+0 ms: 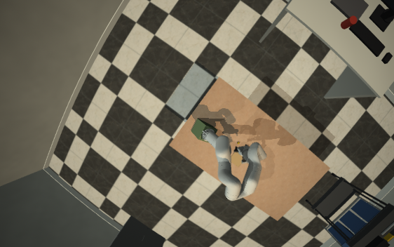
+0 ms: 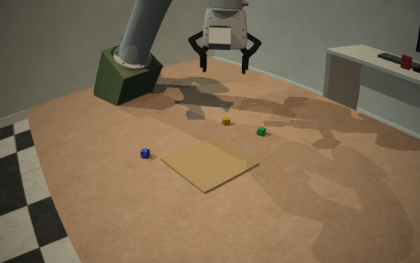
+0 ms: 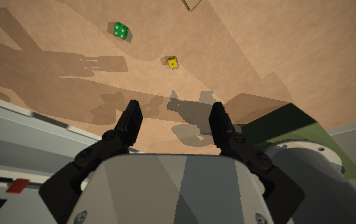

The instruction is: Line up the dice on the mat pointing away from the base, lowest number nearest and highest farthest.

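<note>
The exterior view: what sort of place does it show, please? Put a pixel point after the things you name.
It looks like an office or study room, perhaps used for robot work: a white desk (image 1: 315, 31) (image 2: 341, 52) with a black keyboard (image 1: 367, 41) (image 2: 388, 57), and a robot arm on a green block (image 1: 197, 129) (image 2: 108, 80) (image 3: 320, 131).

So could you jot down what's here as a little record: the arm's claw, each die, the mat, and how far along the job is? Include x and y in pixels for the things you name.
claw: gripper (image 2: 224, 69) (image 3: 176, 109), open, raised above the table, holding nothing
yellow die (image 2: 226, 121) (image 3: 173, 63): on the table, off the mat
green die (image 2: 261, 131) (image 3: 120, 31): on the table, off the mat
blue die (image 2: 145, 153): on the table, off the mat
mat (image 2: 210, 164) (image 3: 191, 3): flat on the table
job: no dice placed
</note>
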Robot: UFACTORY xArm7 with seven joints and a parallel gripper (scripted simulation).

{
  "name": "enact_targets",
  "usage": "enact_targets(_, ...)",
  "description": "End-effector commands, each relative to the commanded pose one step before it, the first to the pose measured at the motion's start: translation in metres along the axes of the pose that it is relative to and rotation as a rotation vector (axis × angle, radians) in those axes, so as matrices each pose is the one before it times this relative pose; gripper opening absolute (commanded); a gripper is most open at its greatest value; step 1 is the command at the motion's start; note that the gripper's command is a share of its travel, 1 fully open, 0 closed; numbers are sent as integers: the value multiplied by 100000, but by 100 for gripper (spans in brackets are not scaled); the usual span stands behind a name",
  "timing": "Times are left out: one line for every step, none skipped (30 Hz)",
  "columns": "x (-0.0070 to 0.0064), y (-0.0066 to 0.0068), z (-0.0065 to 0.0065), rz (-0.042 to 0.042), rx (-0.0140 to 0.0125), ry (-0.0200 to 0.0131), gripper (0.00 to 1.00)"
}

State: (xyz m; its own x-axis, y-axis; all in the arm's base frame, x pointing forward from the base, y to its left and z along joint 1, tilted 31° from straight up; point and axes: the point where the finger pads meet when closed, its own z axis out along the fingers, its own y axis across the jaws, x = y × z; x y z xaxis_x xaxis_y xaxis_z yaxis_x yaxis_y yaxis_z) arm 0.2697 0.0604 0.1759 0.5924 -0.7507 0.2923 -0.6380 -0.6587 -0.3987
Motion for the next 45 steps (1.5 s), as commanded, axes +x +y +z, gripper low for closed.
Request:
enact_targets(-164,275,101,17321,-519,567,100)
enact_targets(0,0,0,0,0,0,100)
enact_targets(0,0,0,0,0,0,100)
enact_targets(-36,85,43,4613,-226,-132,100)
enact_targets(-43,105,58,5941,-280,-156,100)
enact_targets(-13,36,21,2063,-94,-51,100)
enact_targets(-9,26,15,1506,-68,-36,100)
enact_targets(-21,58,37,3533,-156,-81,100)
enact_targets(-16,46,30,2847,-123,-62,100)
enact_targets(-15,44,31,2806,-118,-58,100)
enact_targets(-5,17,12,1099,-45,-22,100)
enact_targets(-22,66,50,4463,-179,-85,100)
enact_targets(-13,41,33,2856,-111,-52,100)
enact_targets(-12,37,32,2698,-102,-47,100)
enact_targets(-4,13,12,976,-36,-16,100)
enact_targets(-19,59,55,4538,-163,-73,100)
enact_targets(-11,36,36,2878,-99,-44,100)
enact_targets(-10,33,34,2696,-89,-39,100)
enact_targets(0,0,0,0,0,0,100)
enact_targets(0,0,0,0,0,0,100)
enact_targets(-5,18,19,1513,-49,-21,100)
enact_targets(-32,97,117,8936,-269,-117,100)
enact_targets(-6,20,27,2022,-56,-25,100)
enact_targets(-4,12,17,1214,-33,-15,100)
enact_targets(-10,31,46,3351,-87,-40,100)
enact_targets(-9,26,41,2897,-72,-33,100)
enact_targets(-9,24,41,2889,-68,-32,100)
enact_targets(-8,23,41,2835,-63,-31,100)
enact_targets(-2,5,10,654,-14,-7,100)
enact_targets(-15,35,72,4864,-100,-53,100)
enact_targets(-8,19,42,2789,-53,-30,100)
enact_targets(-8,17,42,2746,-49,-29,100)
enact_targets(-8,15,40,2581,-43,-28,100)
enact_targets(-9,16,45,2891,-45,-31,100)
enact_targets(-10,14,46,2906,-42,-32,100)
enact_targets(0,0,0,0,0,0,100)
enact_targets(0,0,0,0,0,0,100)
enact_targets(-27,31,120,7433,-91,-84,100)
enact_targets(-12,11,52,3131,-32,-37,100)
enact_targets(-9,7,37,2238,-21,-27,100)
enact_targets(-11,7,44,2624,-22,-32,100)
enact_targets(-12,7,47,2772,-20,-35,100)
enact_targets(-12,5,45,2605,-17,-34,100)
enact_targets(-15,5,54,3138,-17,-43,100)
enact_targets(-15,4,51,2885,-12,-41,100)
